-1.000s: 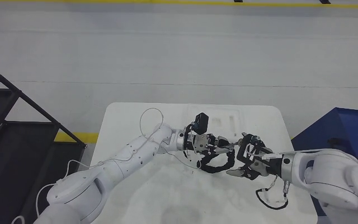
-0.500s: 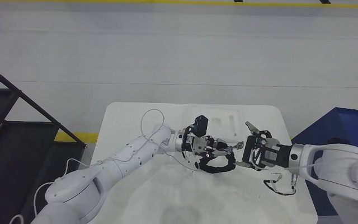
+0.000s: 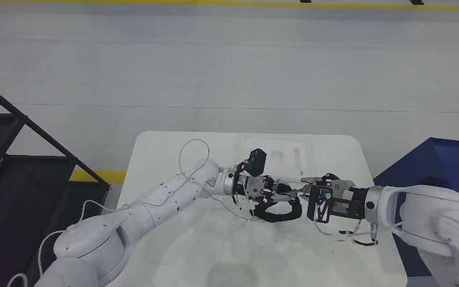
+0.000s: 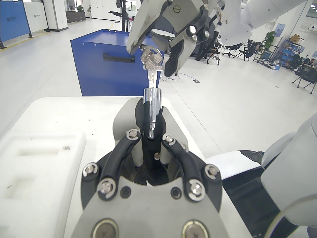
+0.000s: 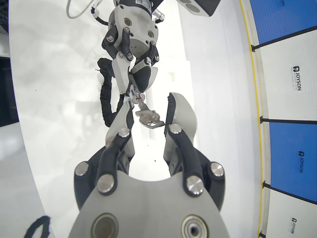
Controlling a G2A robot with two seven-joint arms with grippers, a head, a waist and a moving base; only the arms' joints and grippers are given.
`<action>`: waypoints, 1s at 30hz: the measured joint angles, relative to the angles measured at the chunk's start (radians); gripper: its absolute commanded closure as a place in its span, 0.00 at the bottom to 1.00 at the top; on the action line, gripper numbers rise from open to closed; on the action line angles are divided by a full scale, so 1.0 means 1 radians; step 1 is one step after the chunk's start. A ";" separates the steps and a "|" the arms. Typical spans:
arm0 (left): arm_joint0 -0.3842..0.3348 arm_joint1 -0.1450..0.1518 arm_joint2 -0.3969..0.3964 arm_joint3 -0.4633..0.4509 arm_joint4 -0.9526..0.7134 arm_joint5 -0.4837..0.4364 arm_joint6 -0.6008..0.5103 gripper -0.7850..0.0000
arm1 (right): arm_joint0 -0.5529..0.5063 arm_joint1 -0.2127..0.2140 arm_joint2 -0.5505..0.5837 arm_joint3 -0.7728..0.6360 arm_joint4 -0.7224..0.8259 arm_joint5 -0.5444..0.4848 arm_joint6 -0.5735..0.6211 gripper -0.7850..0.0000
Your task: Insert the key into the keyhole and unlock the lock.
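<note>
Tabletop [image 3: 161, 161]: white; the work is held above it, right of centre in the top view
Left end effector [image 4: 151, 108]: clamped on the chrome lock [image 4: 153, 97] barrel; black cable [image 3: 281, 214] loops just beneath in the top view
Key [image 5: 148, 118]: blade entered in the keyhole [image 5: 137, 97], part of it showing; bow sticks out free
Right end effector [image 5: 149, 111]: partly open, fingers either side of the bow, gripping nothing
Step (judged): close squarely on the flat bow; then twist about the blade's axis, no side pull; the holding side must resist the torque
Risk: a skewed pinch may lever the key out
</note>
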 measured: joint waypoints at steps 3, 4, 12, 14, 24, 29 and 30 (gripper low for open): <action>-0.004 0.001 0.008 -0.002 -0.009 0.000 -0.003 1.00 | 0.000 0.000 -0.006 0.005 -0.028 -0.007 -0.020 0.71; -0.005 0.001 0.009 -0.003 -0.012 0.000 -0.003 1.00 | 0.000 0.000 -0.007 0.006 -0.034 -0.009 -0.024 0.71; -0.015 0.005 0.020 0.003 -0.028 0.000 -0.002 1.00 | -0.013 0.004 0.007 0.012 -0.062 -0.034 -0.040 0.70; -0.016 0.006 0.022 0.002 -0.030 0.000 -0.002 1.00 | -0.019 0.005 0.014 0.012 -0.066 -0.038 -0.046 0.73; -0.019 0.007 0.028 -0.004 -0.037 0.000 -0.007 1.00 | -0.035 0.007 0.025 -0.001 -0.072 -0.034 -0.074 1.00; -0.021 0.008 0.030 -0.005 -0.038 0.000 -0.008 1.00 | -0.041 0.007 0.024 0.010 -0.026 -0.028 -0.065 1.00; -0.021 0.008 0.030 -0.004 -0.038 0.000 -0.008 1.00 | -0.042 0.008 0.024 0.011 -0.012 -0.025 -0.059 1.00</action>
